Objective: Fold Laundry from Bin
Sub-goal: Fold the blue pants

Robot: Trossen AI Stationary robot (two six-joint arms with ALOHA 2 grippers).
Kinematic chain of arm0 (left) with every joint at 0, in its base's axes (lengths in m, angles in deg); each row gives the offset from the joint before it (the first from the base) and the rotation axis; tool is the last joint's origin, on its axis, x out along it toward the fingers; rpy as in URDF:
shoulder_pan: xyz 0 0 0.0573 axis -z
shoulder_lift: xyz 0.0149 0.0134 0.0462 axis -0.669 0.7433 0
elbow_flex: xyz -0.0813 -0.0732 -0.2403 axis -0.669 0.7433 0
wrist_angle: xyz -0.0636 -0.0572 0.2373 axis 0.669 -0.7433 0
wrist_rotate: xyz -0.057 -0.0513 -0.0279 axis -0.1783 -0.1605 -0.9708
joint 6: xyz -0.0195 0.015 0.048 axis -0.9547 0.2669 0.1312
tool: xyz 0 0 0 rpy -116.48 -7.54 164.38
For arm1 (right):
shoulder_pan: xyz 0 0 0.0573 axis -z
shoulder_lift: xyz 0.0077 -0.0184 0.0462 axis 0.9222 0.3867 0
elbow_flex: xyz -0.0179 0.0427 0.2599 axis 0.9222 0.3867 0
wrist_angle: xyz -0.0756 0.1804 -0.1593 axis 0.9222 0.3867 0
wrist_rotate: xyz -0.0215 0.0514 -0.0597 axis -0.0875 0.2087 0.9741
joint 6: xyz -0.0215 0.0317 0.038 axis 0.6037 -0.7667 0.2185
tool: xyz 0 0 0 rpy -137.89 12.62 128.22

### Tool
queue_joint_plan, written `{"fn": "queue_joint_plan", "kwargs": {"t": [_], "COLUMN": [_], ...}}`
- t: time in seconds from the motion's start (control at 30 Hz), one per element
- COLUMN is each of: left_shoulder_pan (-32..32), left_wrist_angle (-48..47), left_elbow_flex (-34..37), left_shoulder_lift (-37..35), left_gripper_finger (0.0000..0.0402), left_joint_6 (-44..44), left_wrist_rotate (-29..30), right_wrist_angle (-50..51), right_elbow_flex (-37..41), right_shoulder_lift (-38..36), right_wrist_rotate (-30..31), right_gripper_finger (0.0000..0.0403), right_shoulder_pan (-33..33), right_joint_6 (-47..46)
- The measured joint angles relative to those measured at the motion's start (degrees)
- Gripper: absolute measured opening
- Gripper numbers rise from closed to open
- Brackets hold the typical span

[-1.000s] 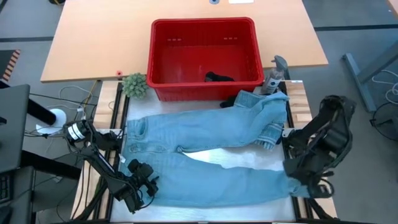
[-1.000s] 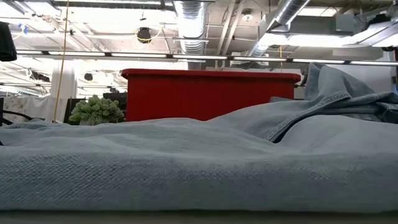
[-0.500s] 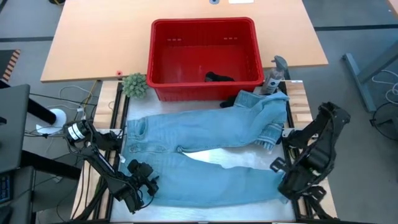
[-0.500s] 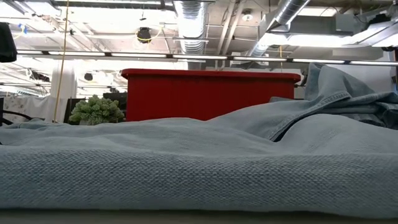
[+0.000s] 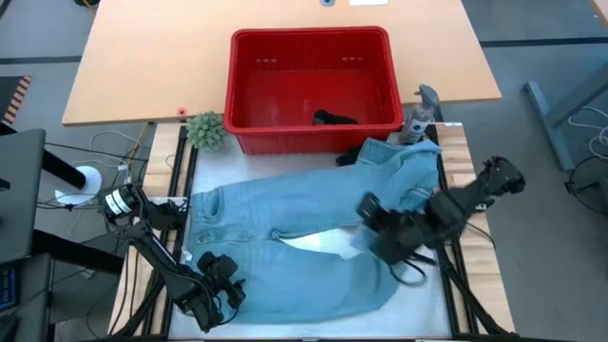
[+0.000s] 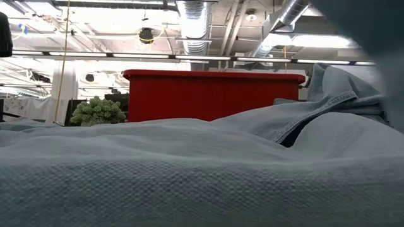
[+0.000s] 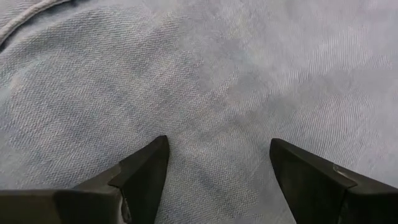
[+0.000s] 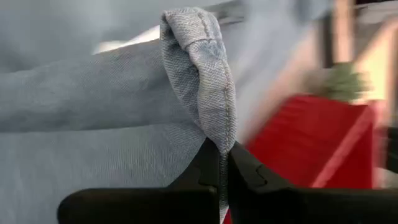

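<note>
Jeans (image 5: 294, 237): 1, right pincer (image 5: 369, 211) grasping hem | left pincer (image 5: 220, 282) released | bin (image 5: 311, 43): 1

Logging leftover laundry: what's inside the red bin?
One small black garment lies on the floor of the red bin, near its front wall. Anything beneath that garment is covered.

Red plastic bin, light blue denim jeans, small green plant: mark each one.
Red plastic bin (image 5: 249, 90), high view, left wall.
Light blue denim jeans (image 5: 285, 204), high view, upper leg.
Small green plant (image 5: 205, 130), high view, its middle.
</note>
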Motion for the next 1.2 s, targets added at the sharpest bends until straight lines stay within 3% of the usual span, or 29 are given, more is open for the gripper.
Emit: {"fn": "queue_joint_plan", "kwargs": {"t": [0.17,0.3,0.43,0.63,0.73,0.87,1.0,1.2], "left_shoulder_pan": [0.0,0.3,0.5,0.5,0.8,1.6,2.6,4.0], "left_wrist_angle": [-7.2,-12.3,-13.2,-13.4,-13.7,-14.5,-15.2,-15.6], "left_elbow_flex": [-0.3,-0.5,-0.5,-0.4,-0.4,-0.4,-0.4,-0.4], "left_shoulder_lift": [-0.4,-0.6,-0.6,-0.7,-0.7,-0.8,-0.9,-0.9], "left_gripper_finger": [0.0270,0.0270,0.0270,0.0270,0.0270,0.0270,0.0270,0.0270], "left_joint_6": [-0.8,-4.9,-4.5,-0.2,3.4,7.2,8.5,7.4], "left_wrist_rotate": [-10.2,-15.2,-15.4,-15.2,-15.6,-16.9,-17.7,-18.0], "right_wrist_angle": [-24.7,-32.3,-23.3,-3.2,3.5,2.4,-1.5,5.0], "right_elbow_flex": [0.0,-0.1,-0.1,0.0,0.0,0.0,0.0,0.0], "right_shoulder_lift": [1.1,1.6,2.5,6.3,8.4,11.0,12.3,14.0], "right_wrist_rotate": [-6.1,-24.4,-42.2,-55.8,-59.5,-62.2,-67.6,-71.3], "right_gripper_finger": [0.0028,0.0028,0.0028,0.0028,0.0028,0.0028,0.0028,0.0028], "right_shoulder_pan": [6.8,7.2,4.7,-2.2,-7.3,-12.6,-13.6,-15.9], "right_joint_6": [8.8,8.0,-5.4,-26.5,-31.1,-33.7,-38.1,-41.5]}}
